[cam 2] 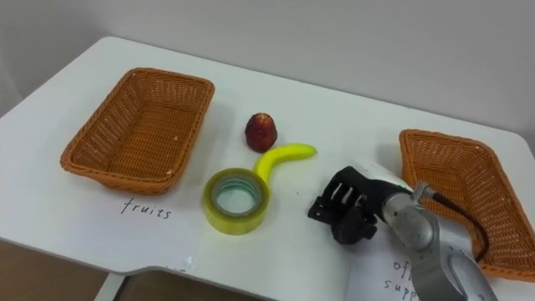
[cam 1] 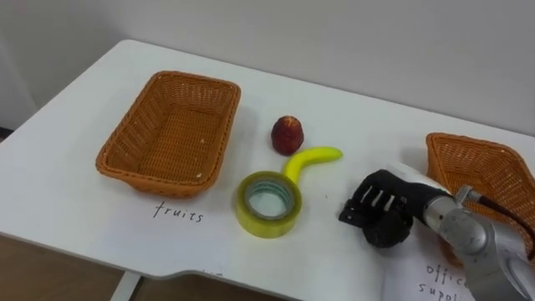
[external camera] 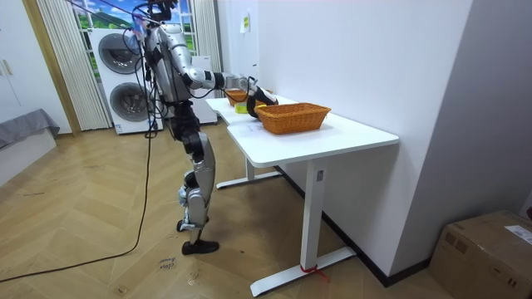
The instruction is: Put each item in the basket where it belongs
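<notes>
Right hand (cam 1: 383,213) low over the tabletop (cam 1: 75,192) at the near right, fingers curled, a small dark object in them. It points at the tape roll (cam 1: 257,224), lying flat just left of it, likely the next pick. Banana (cam 1: 311,159) touches the roll's far side, red fruit (cam 1: 287,135) just behind. All three unsorted. Left basket (cam 1: 180,125) is empty, and the right basket (cam 1: 481,171) beside the hand looks empty too, a short carry for the tape.

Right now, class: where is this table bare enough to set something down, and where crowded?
Bare: the table's far strip behind the apple, between the fruit basket and right basket; the near edge left of the tape roll. Crowded: the centre, with apple, banana, tape roll and right hand.
</notes>
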{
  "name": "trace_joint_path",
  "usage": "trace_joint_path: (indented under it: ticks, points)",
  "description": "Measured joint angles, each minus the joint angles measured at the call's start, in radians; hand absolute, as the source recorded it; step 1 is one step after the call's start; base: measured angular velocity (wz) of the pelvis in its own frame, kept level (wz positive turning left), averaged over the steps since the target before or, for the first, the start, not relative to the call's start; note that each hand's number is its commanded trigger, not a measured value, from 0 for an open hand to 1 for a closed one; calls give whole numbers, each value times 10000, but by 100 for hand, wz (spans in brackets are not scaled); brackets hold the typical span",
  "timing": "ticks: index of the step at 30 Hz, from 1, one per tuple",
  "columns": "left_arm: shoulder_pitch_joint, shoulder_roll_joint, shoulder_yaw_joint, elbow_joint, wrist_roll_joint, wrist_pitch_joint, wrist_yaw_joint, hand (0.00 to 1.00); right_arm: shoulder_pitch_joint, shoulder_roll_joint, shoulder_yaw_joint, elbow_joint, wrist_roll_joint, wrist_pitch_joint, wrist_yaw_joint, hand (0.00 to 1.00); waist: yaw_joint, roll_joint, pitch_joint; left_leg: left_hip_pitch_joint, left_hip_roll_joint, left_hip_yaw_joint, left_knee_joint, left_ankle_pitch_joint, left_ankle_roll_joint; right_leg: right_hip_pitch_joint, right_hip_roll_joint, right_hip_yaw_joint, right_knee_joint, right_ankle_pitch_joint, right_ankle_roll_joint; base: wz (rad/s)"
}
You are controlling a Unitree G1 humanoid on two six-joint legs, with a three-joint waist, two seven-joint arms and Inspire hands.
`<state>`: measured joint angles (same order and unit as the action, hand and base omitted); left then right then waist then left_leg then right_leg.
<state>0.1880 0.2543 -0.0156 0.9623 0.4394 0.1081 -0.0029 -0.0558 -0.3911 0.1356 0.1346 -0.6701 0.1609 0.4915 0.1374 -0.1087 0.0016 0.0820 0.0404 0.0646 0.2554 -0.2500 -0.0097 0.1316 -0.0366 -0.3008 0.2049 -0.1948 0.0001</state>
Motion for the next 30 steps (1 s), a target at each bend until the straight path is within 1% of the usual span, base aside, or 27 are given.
trace_joint_path:
  ticks: [4, 6, 7, 9, 11, 12, 13, 14, 17, 19, 21, 23, 26, 28, 30]
  points:
    - [109, -2, 160, 1, 33, -88, 1, 0, 129, 4, -63, -395, 137, -130, 120, 100, -72, -10, -5, 0, 3, 42, -19, 0, 1, -33, 2, 41, -3, 0, 0, -1]
    - [215, -30, 337, 17, 42, -270, -5, 0, 341, 6, -292, -723, 606, -309, 154, 100, -158, -3, 3, -1, 3, 86, -18, 1, 2, -62, -1, 66, -3, 0, 1, -6]
    - [328, -63, 523, 24, 41, -326, -11, 0, 438, 4, -485, -1042, 892, -420, 153, 100, -210, 11, 9, 9, 7, 150, -29, 1, 3, -89, -1, 149, -1, 0, 1, -9]
    - [465, -70, 702, 103, 42, -336, -23, 0, 456, 0, -827, -1458, 1348, -567, 94, 100, -312, 69, 49, 12, 8, 179, -78, 0, 4, -103, -1, 191, -1, 2, 5, -9]
    - [516, -90, 942, 254, 52, -327, -73, 0, 456, -1, -1250, -1886, 1647, -625, -112, 100, -438, 137, 89, 100, 12, 229, -182, 1, 4, -102, 11, 253, -4, 2, 6, -7]
    - [546, -97, 975, 252, 58, -327, -80, 0, 453, 0, -1345, -1986, 1643, -646, -152, 100, -471, 139, 82, 115, 13, 227, -186, 1, 4, -95, 12, 256, -4, 2, 6, -5]
    - [597, -136, 1086, 234, 59, -328, -98, 0, 452, 4, -1581, -2101, 1633, -741, -201, 100, -502, 148, 77, 163, 14, 227, -212, 1, 4, -64, 17, 292, -12, 2, 6, 0]
    - [668, -192, 1200, 165, 58, -328, -102, 0, 452, 4, -1824, -2264, 1632, -747, -260, 100, -549, 158, 73, 170, 13, 224, -218, 1, 4, -49, 17, 295, -28, 2, 7, 0]
    - [728, -236, 1208, 113, 53, -328, -98, 0, 427, 1, -2393, -2402, 1636, -787, -608, 100, -620, 174, 61, 180, 12, 220, -197, 2, 4, -47, 20, 324, -30, 3, 7, 0]
    - [736, -238, 1191, 133, 45, -328, -67, 0, 402, -1, -2477, -2400, 1638, -787, -941, 100, -622, 199, 55, 217, 24, 299, -204, 3, 3, -45, 38, 423, -27, 3, 7, -9]
    - [742, -262, 1163, 159, 32, -328, -32, 0, 385, 0, -2463, -2400, 1639, -822, -1172, 100, -625, 265, 74, 330, 32, 379, -236, 5, 1, 7, 46, 504, -19, 3, 7, -11]
    - [723, -283, 1092, 182, -18, -343, 20, 0, 362, 5, -2443, -2401, 1658, -882, -1475, 100, -693, 336, 46, 352, 21, 395, -341, 11, 5, -14, 33, 517, 4, 3, 8, -2]
    - [762, -286, 1102, 188, -24, -368, 149, 0, 318, 3, -2443, -2426, 1825, -1056, -1801, 100, -724, 351, 17, 355, 21, 418, -357, 17, 3, -43, 34, 534, 17, 3, 8, 0]
    - [796, -300, 1102, 189, 38, -384, 150, 0, 314, 3, -2443, -2494, 1862, -1069, -1997, 100, -729, 355, 15, 354, 21, 423, -364, 18, 2, -51, 35, 535, 16, 3, 9, 0]
    - [879, -341, 1109, 202, 34, -468, 166, 0, 315, 3, -2450, -2528, 1872, -1165, -2233, 100, -761, 362, 16, 354, 20, 425, -360, 18, 2, -49, 37, 543, 10, 3, 9, 0]
